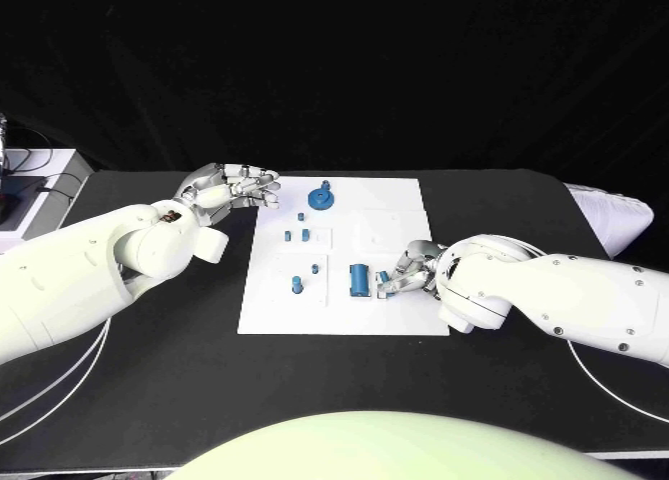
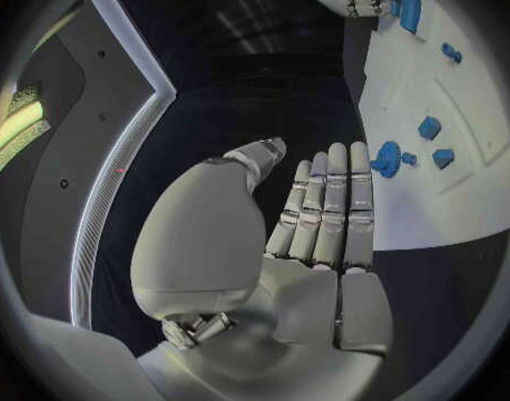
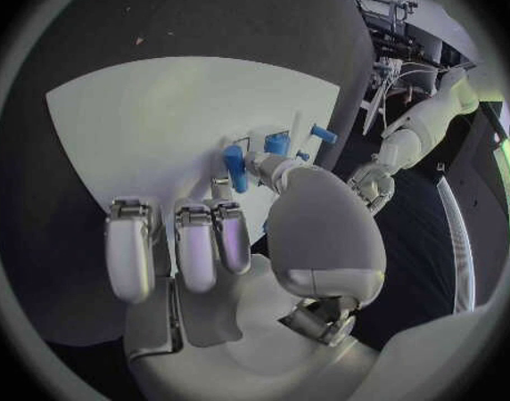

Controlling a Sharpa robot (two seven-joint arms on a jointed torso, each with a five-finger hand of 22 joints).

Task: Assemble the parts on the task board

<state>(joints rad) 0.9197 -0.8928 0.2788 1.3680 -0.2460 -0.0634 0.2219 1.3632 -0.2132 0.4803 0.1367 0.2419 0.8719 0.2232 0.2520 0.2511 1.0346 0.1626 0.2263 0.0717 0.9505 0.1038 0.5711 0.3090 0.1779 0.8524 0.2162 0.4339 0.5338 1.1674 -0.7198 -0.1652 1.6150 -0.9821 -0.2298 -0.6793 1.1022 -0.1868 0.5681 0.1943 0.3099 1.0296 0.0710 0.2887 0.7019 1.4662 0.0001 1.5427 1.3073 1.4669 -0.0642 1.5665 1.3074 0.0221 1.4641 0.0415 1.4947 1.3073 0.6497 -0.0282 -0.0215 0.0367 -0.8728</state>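
The main risk, as I judge it, sits at the right hand (image 1: 409, 270): it pinches a small blue plastic peg (image 3: 234, 167) between thumb and fingertip, and so thin a hold could let the peg twist or slip before it seats, leaving it crooked in its socket or loose on the flat white task board (image 1: 399, 315). A second risk is a nudge to the blue cylinder (image 1: 360, 280) lying just beside those fingers, which a small sideways drift of the hand could shift. The pinched peg lies at the fingertips, low over the board's near right part, with the cylinder just to its left in the head view. The left hand (image 1: 230, 187) holds nothing; its fingers lie straight and pressed together, off the board's far left edge, near the round blue knobbed part (image 1: 321, 199) but apart from it. Small blue pieces (image 1: 295, 236) lie between, well apart from either hand.
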